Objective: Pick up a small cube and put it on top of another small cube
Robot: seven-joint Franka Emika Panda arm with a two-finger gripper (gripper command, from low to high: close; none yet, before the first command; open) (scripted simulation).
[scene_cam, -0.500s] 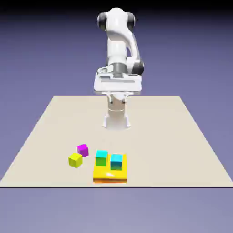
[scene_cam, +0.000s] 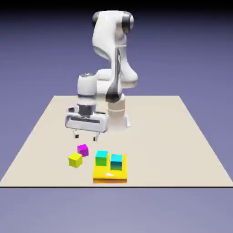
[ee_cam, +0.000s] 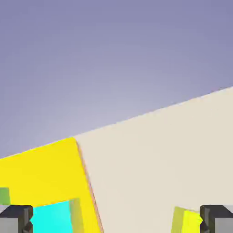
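The small yellow-green cube (scene_cam: 75,159) rests on the table, toward the exterior view's left. Just behind it, to the right, sits the small magenta cube (scene_cam: 83,149). My gripper (scene_cam: 85,136) hangs open a little above and behind the magenta cube, touching neither cube. In the hand view the gripper (ee_cam: 116,220) is empty. A slice of the yellow-green cube (ee_cam: 186,221) shows beside the right fingertip (ee_cam: 217,218). The magenta cube is out of the hand view.
A flat yellow-orange slab (scene_cam: 109,175) lies near the table's front edge with two teal-topped cubes (scene_cam: 101,157) (scene_cam: 117,161) on it. In the hand view the slab (ee_cam: 41,175) and one teal cube (ee_cam: 52,218) fill the lower left.
The arm has swung down from high over its base toward the exterior view's left. The open gripper now hovers low, just behind the two small cubes. No cube has moved.
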